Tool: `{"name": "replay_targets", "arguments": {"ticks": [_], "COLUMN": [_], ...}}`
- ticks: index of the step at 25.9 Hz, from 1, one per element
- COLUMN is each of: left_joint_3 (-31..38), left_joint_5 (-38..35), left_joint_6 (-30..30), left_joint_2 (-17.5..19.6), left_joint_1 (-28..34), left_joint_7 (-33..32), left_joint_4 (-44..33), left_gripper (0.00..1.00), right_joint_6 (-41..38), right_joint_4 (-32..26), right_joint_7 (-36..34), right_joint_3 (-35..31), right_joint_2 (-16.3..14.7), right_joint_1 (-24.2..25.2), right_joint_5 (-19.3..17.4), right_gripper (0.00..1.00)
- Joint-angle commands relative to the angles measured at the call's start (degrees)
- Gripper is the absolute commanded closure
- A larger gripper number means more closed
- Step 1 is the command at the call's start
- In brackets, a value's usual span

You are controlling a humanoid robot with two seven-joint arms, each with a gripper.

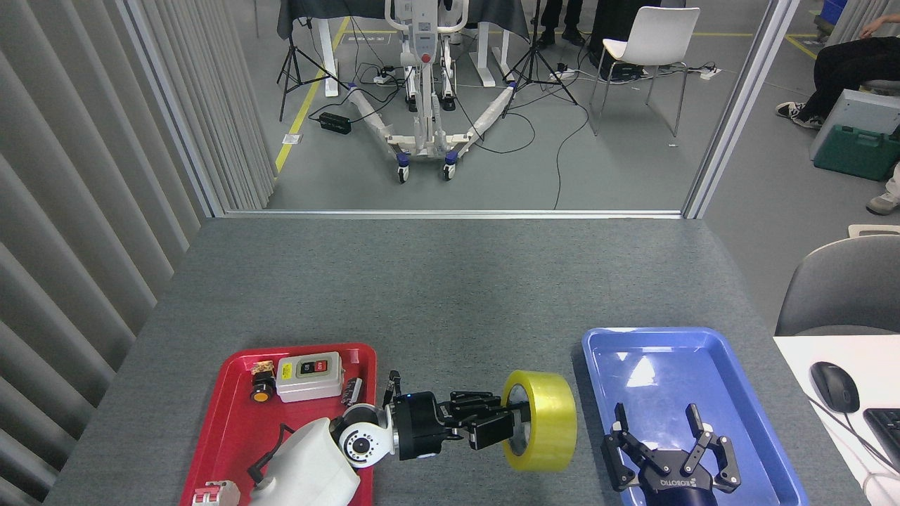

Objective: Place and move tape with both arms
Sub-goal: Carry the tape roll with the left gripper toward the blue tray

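Head view: left gripper (508,430) clamped on tape (540,420), roll axis level, pointing toward right gripper (668,450). Right gripper spread open just right of roll, nearer for handover.
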Motion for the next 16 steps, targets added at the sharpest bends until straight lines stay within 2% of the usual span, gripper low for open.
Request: {"name": "replay_targets", "arguments": {"ticks": [1, 3, 8, 11, 13, 16], "left_joint_3": [-2.5, -2.8, -4.6, -4.7, -5.4, -6.8], "left_joint_5": [0.1, 0.4, 0.8, 0.8, 0.8, 0.7], "left_joint_6": [0.0, 0.0, 0.0, 0.0, 0.0, 0.0], "left_joint_2": [1.2, 2.8, 5.9, 7.6, 8.3, 8.4], "left_joint_1": [-0.2, -0.2, -0.2, 0.2, 0.2, 0.1], "left_joint_7": [0.2, 0.3, 2.8, 4.5, 4.9, 7.3], "left_joint_4": [-1.2, -3.1, -7.2, -9.6, -10.6, -10.6], "left_gripper": [1.00, 1.00, 1.00, 1.00, 1.00, 1.00], "right_joint_6": [-0.5, -0.6, -1.7, -4.8, -10.3, -25.6], "right_joint_4": [-1.3, -1.4, -1.7, -1.7, -1.4, -0.3], "right_joint_7": [0.0, -0.3, -0.4, -0.7, -2.3, -6.3], "right_joint_3": [1.0, 0.7, -0.9, -0.9, -1.1, -3.5], "right_joint_2": [-1.4, -3.3, -5.9, -7.5, -9.4, -11.1], "right_joint_1": [0.9, 1.3, 1.6, 1.4, 1.5, 1.5], "right_joint_5": [-4.5, -8.0, -8.7, -10.1, -12.5, -15.2], "right_gripper": [0.00, 0.00, 0.00, 0.00, 0.00, 0.00]}}
